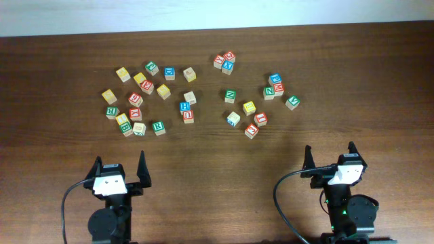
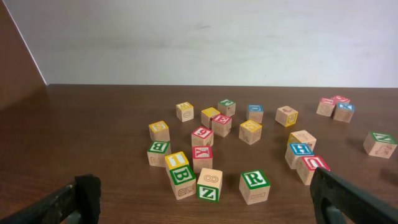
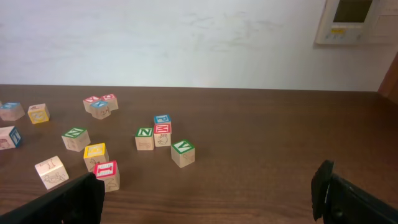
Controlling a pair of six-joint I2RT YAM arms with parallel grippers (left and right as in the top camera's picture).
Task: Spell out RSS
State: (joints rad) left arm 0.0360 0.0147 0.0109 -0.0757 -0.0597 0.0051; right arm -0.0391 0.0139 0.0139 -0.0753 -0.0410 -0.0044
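The green-bordered R cube (image 1: pixel 159 127) lies at the near edge of the left cluster, face up; it also shows in the left wrist view (image 2: pixel 255 185), ahead and slightly right of centre. Several yellow-faced cubes lie scattered, for example one in the left cluster (image 1: pixel 163 91), also in the left wrist view (image 2: pixel 250 127), and one in the right cluster (image 1: pixel 249 107), also in the right wrist view (image 3: pixel 95 151). Their letters are too small to read. My left gripper (image 1: pixel 121 168) (image 2: pixel 208 210) is open and empty, short of the R cube. My right gripper (image 1: pixel 329 154) (image 3: pixel 207 196) is open and empty.
Many other letter cubes with red, blue and green faces lie in two loose clusters across the middle of the brown table (image 1: pixel 217 169). A Z cube (image 2: pixel 209 185) and a B cube (image 2: pixel 180 177) sit just left of the R cube. A white wall stands behind.
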